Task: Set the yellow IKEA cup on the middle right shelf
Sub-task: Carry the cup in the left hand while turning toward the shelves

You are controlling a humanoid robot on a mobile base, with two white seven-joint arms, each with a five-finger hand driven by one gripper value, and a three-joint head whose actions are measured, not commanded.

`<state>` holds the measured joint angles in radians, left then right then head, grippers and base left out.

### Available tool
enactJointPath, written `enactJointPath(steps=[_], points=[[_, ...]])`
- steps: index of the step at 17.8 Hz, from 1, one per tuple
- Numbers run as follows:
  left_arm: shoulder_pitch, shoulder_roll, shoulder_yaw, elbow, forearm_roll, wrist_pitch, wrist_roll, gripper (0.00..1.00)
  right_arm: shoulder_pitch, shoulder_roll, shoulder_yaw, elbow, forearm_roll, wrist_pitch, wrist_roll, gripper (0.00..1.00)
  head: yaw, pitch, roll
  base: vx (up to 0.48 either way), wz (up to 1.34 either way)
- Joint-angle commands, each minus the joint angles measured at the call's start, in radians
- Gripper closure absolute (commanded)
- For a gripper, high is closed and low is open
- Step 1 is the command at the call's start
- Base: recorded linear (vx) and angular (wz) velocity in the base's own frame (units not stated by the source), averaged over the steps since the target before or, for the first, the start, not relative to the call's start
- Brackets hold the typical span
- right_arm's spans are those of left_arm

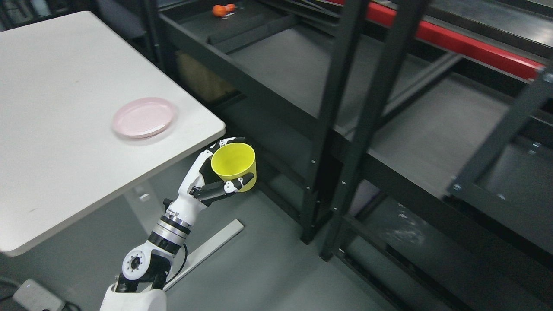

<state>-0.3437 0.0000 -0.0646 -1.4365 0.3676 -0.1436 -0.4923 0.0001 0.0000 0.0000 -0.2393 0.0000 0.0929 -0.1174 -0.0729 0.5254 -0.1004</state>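
Note:
My left hand (222, 168) is shut on the yellow cup (234, 165), thumb on the near side and fingers wrapped round the far side. The cup is upright, its mouth open toward me, held in the air just off the white table's right corner (218, 126). It hangs over the floor, left of the black shelf unit (328, 108). The grey shelf board (436, 138) to the right of the uprights is bare. My right arm does not show.
A pink plate (144, 116) lies on the white table near its right edge. Black uprights (376, 99) stand between the cup and the right shelf boards. Orange objects (224, 9) lie at the far back. A red beam (458, 43) runs along the upper right.

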Motion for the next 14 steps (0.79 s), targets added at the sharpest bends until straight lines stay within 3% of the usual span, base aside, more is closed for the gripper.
enactJointPath(steps=[1,7,14], points=[[0.023,0.017,-0.02,-0.05,0.002,-0.002,0.0,0.99,0.014,-0.017,0.017,0.0,-0.025,0.001,0.001,0.01,0.0,0.0,0.0,-0.275,-1.2],[0.028,0.017,-0.038,-0.05,0.002,-0.001,0.0,0.99,0.014,-0.017,0.017,0.0,-0.025,0.001,0.001,0.01,0.0,0.0,0.0,-0.225,-1.22],[0.032,0.017,-0.066,-0.051,0.05,0.006,0.0,0.99,0.014,-0.017,0.017,0.0,-0.025,0.001,0.001,0.01,0.0,0.0,0.0,-0.135,-0.8]])
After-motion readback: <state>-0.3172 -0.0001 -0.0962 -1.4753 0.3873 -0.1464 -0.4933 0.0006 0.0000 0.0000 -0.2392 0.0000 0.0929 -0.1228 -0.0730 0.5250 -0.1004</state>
